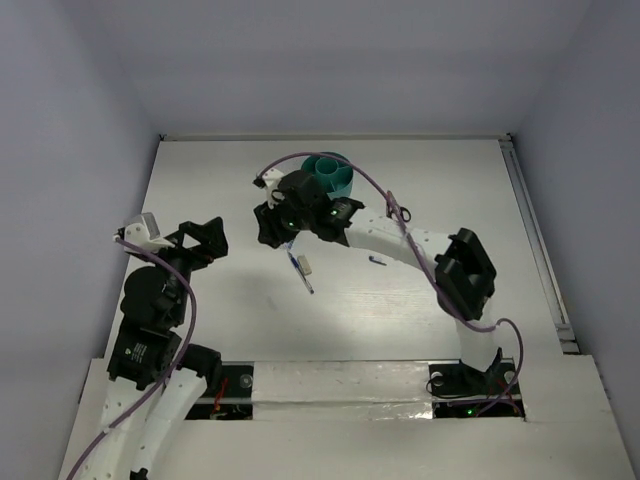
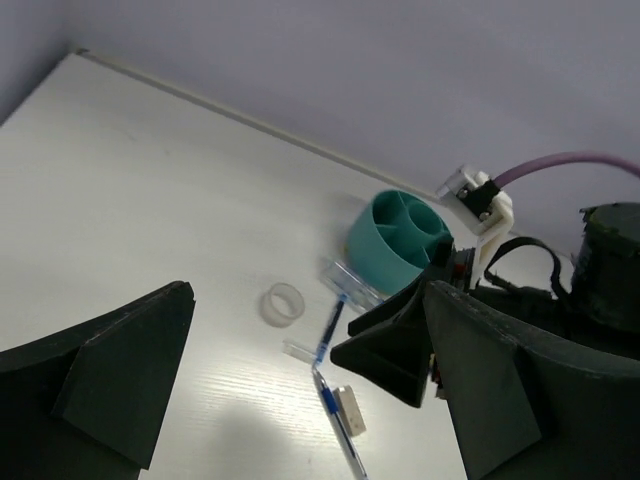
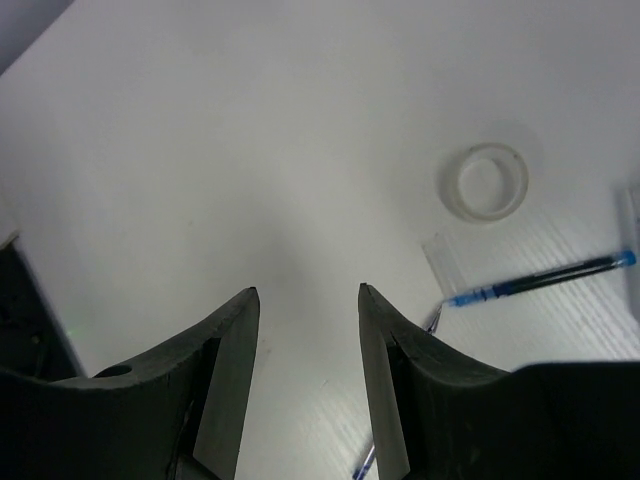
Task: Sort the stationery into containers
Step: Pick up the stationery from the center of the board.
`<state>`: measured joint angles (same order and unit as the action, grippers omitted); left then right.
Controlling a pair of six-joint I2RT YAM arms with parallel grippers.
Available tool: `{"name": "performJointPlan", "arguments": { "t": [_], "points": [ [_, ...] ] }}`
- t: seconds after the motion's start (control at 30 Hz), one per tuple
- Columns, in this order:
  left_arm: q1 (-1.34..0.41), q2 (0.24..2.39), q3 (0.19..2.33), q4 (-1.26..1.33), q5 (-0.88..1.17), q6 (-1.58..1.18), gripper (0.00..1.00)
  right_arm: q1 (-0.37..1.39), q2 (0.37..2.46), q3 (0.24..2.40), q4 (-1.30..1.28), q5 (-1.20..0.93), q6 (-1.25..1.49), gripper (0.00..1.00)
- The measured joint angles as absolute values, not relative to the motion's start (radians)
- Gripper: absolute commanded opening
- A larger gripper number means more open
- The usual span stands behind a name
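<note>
The teal cup (image 1: 330,172) (image 2: 398,238) stands at the back of the table, its divided inside showing. Two blue pens (image 1: 299,271) lie end to end in front of it, one (image 2: 333,325) (image 3: 540,280) nearer the cup, the other (image 2: 338,428) beside a small white eraser (image 2: 349,410) (image 1: 308,266). A clear pen cap (image 2: 352,284) lies against the cup's foot. My right gripper (image 1: 271,236) (image 3: 305,292) hangs open over bare table just left of the pens, nothing between its fingers. My left gripper (image 1: 214,243) (image 2: 308,290) is wide open and empty, further left.
A clear tape ring (image 2: 283,304) (image 3: 485,182) sits left of the pens, with a small clear strip (image 3: 441,256) near it. A tiny blue bit (image 1: 378,261) lies right of the pens, under the right arm. Purple cables loop over both arms. Grey walls close the table's back and sides.
</note>
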<state>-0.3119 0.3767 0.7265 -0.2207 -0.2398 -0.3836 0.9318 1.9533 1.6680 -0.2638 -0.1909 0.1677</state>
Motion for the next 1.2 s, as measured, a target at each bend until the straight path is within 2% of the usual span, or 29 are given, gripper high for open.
{"name": "performJointPlan", "arguments": {
  "t": [0.2,0.47,0.77,1.2],
  "points": [
    [-0.312,0.361,0.736,-0.258,-0.385,-0.442,0.99,0.944,2.165,1.906,-0.355,-0.126,0.142,0.48],
    [-0.312,0.361,0.736,-0.27,-0.414,-0.455,0.99,0.944,2.382,2.152,-0.484,-0.024,0.122,0.44],
    [-0.312,0.361,0.736,-0.271,-0.402,-0.455,0.99,0.944,2.488,2.267,-0.548,0.098,0.078,0.45],
    [-0.312,0.362,0.736,-0.27,-0.381,-0.454,0.99,0.944,2.602,2.406,-0.554,0.146,0.014,0.41]
  ]
}}
